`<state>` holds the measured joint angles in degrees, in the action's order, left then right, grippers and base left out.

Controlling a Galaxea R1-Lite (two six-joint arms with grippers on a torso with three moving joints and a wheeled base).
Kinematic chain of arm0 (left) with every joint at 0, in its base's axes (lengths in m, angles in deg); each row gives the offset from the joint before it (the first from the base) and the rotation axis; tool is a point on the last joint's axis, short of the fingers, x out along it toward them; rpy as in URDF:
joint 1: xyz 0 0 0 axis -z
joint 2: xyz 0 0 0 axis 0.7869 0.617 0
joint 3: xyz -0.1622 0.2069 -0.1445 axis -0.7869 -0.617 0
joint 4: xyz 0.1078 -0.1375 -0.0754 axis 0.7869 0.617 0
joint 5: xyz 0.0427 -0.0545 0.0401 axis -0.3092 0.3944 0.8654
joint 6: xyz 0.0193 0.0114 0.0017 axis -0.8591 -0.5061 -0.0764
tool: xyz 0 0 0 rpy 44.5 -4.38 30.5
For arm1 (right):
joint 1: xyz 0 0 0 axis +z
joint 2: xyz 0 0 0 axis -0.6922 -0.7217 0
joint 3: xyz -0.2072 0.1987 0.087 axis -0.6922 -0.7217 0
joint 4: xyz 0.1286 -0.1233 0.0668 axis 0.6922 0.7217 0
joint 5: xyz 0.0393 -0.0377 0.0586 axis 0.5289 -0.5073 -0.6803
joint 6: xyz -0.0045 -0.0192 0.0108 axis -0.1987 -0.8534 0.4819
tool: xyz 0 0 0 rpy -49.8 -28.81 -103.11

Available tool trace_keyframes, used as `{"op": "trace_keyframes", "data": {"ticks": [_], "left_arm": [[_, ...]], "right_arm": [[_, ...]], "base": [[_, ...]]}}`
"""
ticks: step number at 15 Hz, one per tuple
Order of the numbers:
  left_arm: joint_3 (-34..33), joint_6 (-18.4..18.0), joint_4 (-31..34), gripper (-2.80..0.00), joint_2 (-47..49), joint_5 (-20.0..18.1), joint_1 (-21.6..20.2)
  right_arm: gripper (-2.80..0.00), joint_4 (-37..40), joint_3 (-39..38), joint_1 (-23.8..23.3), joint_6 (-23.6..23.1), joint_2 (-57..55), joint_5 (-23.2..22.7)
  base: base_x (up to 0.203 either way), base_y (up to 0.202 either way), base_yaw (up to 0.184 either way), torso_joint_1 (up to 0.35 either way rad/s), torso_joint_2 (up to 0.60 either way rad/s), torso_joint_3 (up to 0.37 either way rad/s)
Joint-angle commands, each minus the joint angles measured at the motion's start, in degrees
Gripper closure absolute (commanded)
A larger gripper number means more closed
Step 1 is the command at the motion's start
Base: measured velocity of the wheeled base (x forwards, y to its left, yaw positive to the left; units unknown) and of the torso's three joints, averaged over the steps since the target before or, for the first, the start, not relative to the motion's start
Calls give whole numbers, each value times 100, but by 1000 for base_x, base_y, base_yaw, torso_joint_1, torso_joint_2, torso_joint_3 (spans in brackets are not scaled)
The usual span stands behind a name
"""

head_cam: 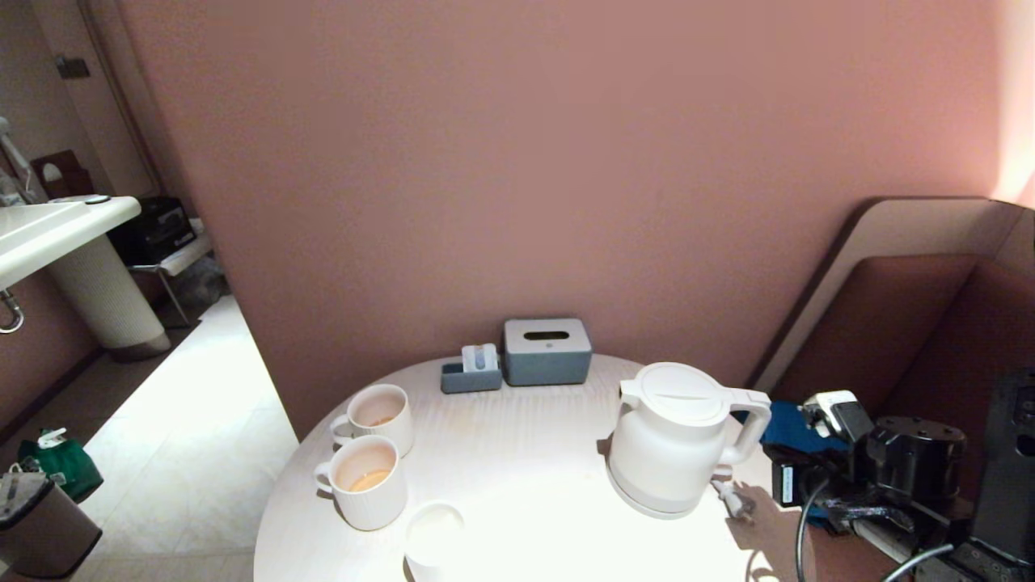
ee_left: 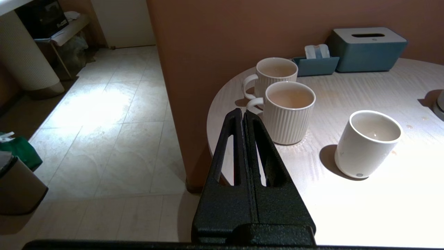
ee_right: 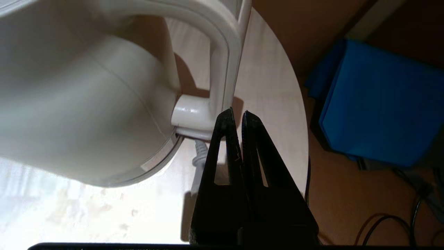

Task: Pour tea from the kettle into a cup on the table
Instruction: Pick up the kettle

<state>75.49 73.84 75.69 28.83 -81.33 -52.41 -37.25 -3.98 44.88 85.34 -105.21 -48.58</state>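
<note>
The left pincer (ee_left: 244,114) hangs off the bench's (head_cam: 517,453) left edge, fingers pressed together on nothing. Two ribbed mugs (head_cam: 368,481) hold a little tea (head_cam: 370,480); the small cup (head_cam: 434,537) stands just beside them. The kettle (head_cam: 675,440) sits upright toward the right, and the right pincer (ee_right: 237,116), tips nearly together, is near its handle (ee_right: 222,62).

The right gripper (ee_right: 236,118) sat with its two black fingers (ee_right: 225,146) pressed nearly together, tips pointed at the lower end of the kettle's (ee_right: 83,114) handle, close to it, holding nothing. The right arm (head_cam: 889,477) entered at the table's (head_cam: 517,485) right edge. The left gripper (ee_left: 242,116) was closed and empty, fingers flush together, poised off the table's left edge.
</note>
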Motion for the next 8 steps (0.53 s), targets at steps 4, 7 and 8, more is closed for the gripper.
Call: {"op": "trace_keyframes", "data": {"ticks": [4,7,8], "left_arm": [[0,0,-5,0,4,1,-2],[0,0,-5,0,4,1,-2],[0,0,-5,0,4,1,-2]], "right_arm": [[0,-255,121,7,-26,-153,49],[0,-258,30,13,-37,-148,40],[0,-258,53,7,-43,-126,40]], "base": [[0,0,0,0,0,0],[0,0,0,0,0,0],[0,0,0,0,0,0]]}}
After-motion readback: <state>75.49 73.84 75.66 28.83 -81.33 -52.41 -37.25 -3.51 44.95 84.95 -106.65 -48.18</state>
